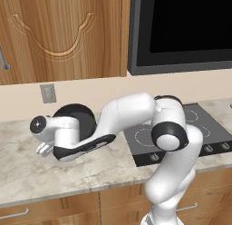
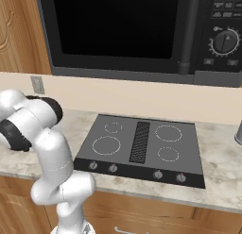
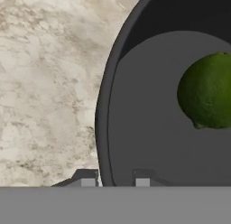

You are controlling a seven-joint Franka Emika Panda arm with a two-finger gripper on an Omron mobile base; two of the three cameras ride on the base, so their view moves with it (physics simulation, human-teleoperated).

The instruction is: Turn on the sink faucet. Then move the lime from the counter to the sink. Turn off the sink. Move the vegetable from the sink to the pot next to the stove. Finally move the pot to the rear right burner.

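Home kitchen, rendered. A marbled stone counter is running along a beige wall, with wooden drawer fronts sitting under its front edge. A black glass stove with ring markings is lying flush in the counter. A microwave and wooden cabinet are hanging above.

A glossy white arm of rounded, tubular segments is seen, joined by dark black rings. A black underside strip is carried by the hand segment, capped with a round black end.
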